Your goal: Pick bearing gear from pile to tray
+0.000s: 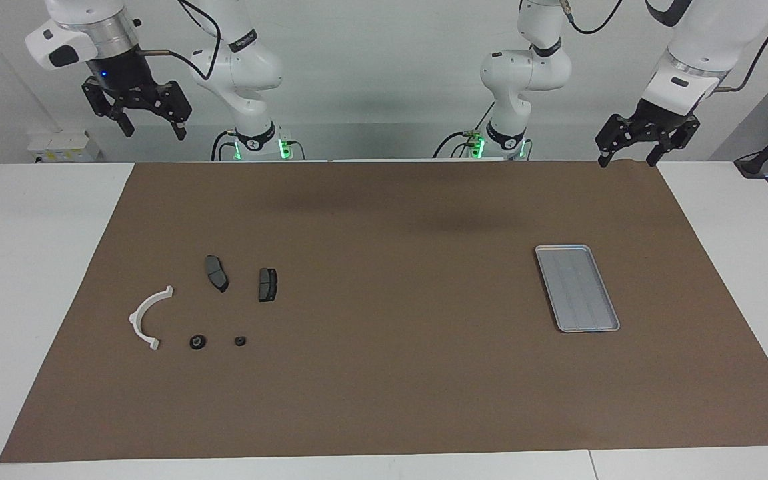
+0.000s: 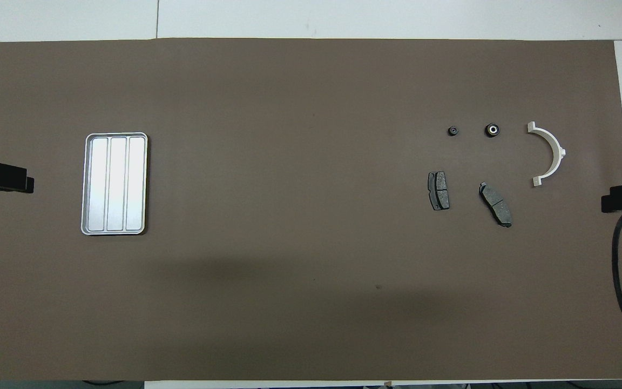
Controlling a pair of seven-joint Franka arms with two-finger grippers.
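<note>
Black fingers of the left gripper (image 1: 626, 159) stand apart, holding nothing, raised over the mat's edge near the robots, at the tray's end of the table. The right gripper (image 1: 152, 128) is also spread and unloaded, high above the other end. Both arms wait. The silver metal tray (image 1: 609, 328) lies flat on the brown mat (image 1: 384, 373) with nothing in it. Well apart from the tray, toward the right arm's end, the pile is scattered: two brake pads (image 1: 217, 273), a white arc (image 1: 146, 320), and two small black round pieces (image 1: 198, 342), all separate.
</note>
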